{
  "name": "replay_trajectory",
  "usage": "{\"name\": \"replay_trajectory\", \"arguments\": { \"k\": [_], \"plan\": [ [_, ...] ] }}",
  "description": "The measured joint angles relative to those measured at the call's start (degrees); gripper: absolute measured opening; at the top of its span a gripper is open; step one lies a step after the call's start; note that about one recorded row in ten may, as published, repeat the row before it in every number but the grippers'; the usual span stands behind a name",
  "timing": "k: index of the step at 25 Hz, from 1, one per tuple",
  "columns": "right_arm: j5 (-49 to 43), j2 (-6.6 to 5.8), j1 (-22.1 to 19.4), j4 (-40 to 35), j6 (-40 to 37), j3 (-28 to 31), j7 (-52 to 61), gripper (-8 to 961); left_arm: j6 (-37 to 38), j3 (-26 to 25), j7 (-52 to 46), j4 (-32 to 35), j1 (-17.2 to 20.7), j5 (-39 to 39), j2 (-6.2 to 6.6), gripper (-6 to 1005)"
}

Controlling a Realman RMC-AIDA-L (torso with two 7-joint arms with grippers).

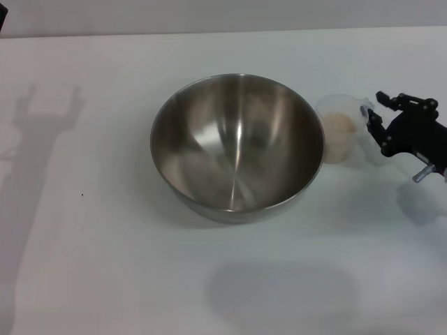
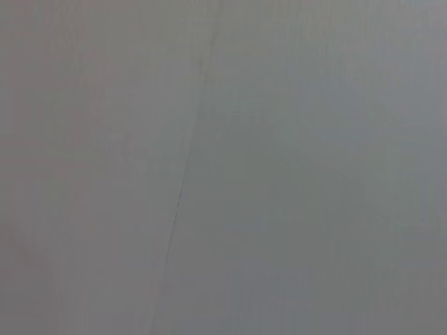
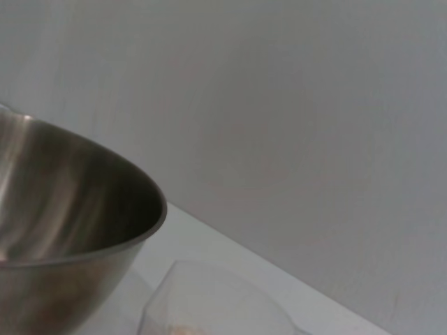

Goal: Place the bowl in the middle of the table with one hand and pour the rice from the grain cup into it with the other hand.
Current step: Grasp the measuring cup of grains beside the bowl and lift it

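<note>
Looking at the head view, you see your right hand (image 1: 375, 117) at the right edge of the table (image 1: 105, 265), its black fingers (image 1: 374, 122) half open at the right rim of the grain cup (image 1: 343, 132). The rice (image 1: 338, 127) lies inside the cup. Just beyond the cup, on its far side from the hand, stands the bowl (image 1: 237, 143), touching or almost touching it. Your left hand is not visible.

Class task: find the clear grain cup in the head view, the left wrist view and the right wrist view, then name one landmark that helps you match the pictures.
Head view: the grain cup stands right of the bowl, with the right pincer at its right side.
Left wrist view: not in it; only a plain grey surface shows.
Right wrist view: the cup's rim shows at the bottom edge, beside the bowl.
Shared landmark: the steel bowl.
</note>
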Motion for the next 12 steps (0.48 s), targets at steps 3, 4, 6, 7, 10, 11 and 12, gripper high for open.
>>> {"name": "replay_trajectory", "arguments": {
  "k": [3, 4, 6, 7, 10, 11, 12],
  "plan": [
    [-0.1, 0.00, 0.2, 0.4, 0.6, 0.0, -0.2, 349, 0.2, 0.0, 0.0, 0.0, 0.1, 0.0, 0.03, 862],
    [-0.1, 0.00, 0.2, 0.5, 0.7, 0.0, -0.2, 331, 0.3, 0.0, 0.0, 0.1, 0.1, 0.0, 0.05, 862],
    [0.0, 0.00, 0.2, 0.6, 0.7, 0.0, -0.2, 293, 0.5, 0.0, 0.0, 0.1, 0.2, 0.0, 0.05, 862],
    [0.0, 0.00, 0.2, 0.6, 0.6, 0.0, -0.3, 278, 0.5, 0.0, 0.0, 0.1, 0.2, 0.0, 0.05, 862],
    [0.1, 0.00, 0.2, 0.7, 0.4, 0.0, -0.3, 234, 0.6, 0.0, 0.0, 0.2, 0.2, 0.0, 0.04, 862],
    [0.1, 0.00, 0.2, 0.7, 0.3, 0.0, -0.3, 220, 0.6, 0.0, 0.0, 0.2, 0.2, 0.0, 0.04, 862],
    [0.1, 0.00, 0.2, 0.7, 0.2, 0.0, -0.3, 205, 0.6, 0.0, 0.0, 0.2, 0.2, 0.0, 0.04, 862]
  ]
}}
